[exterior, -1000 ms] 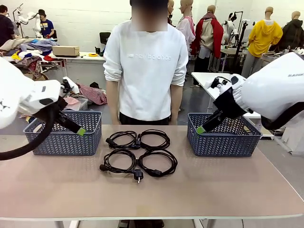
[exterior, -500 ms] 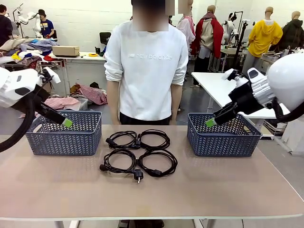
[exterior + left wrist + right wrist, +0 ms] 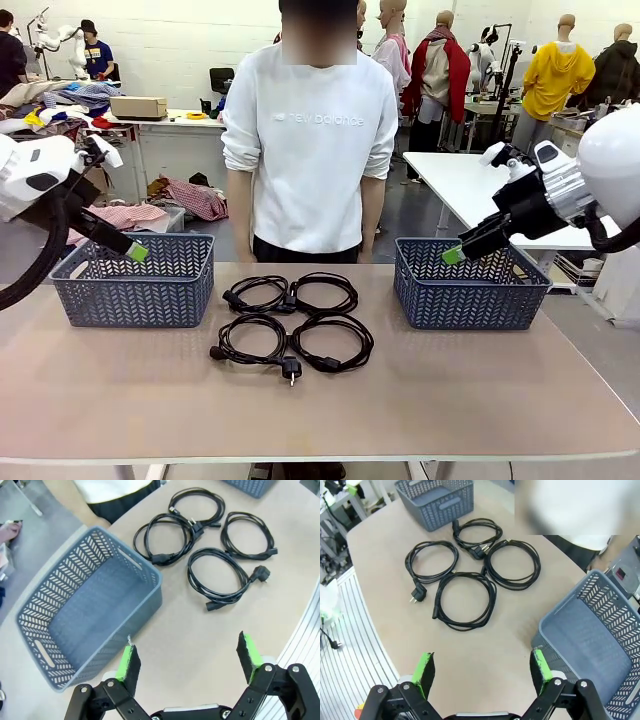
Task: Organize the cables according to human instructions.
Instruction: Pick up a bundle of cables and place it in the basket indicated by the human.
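Cables (image 3: pixel 290 320): four thin black round coils, worktop (image 3: pixel 450 390) centre.
Baskets (image 3: pixel 130 295): blue lattice plastic, 9 and 3 o'clock.
Left end effector (image 3: pixel 188 655): released.
Right end effector (image 3: pixel 482 671): released.

cables (image 3: pixel 290 298): black rubbery sheath, smooth, faint sheen | left basket (image 3: pixel 130 292), right basket (image 3: pixel 470 300): grey-blue moulded plastic, matt, pierced walls | surface (image 3: pixel 450 390): beige, smooth, matt, finely speckled | left fingers (image 3: pixel 129 664), right fingers (image 3: pixel 425 672): hard black links, green pads rough, matt | right arm shell (image 3: pixel 615 150): white, glossy | person's sweatshirt (image 3: pixel 310 170): white cloth, matt
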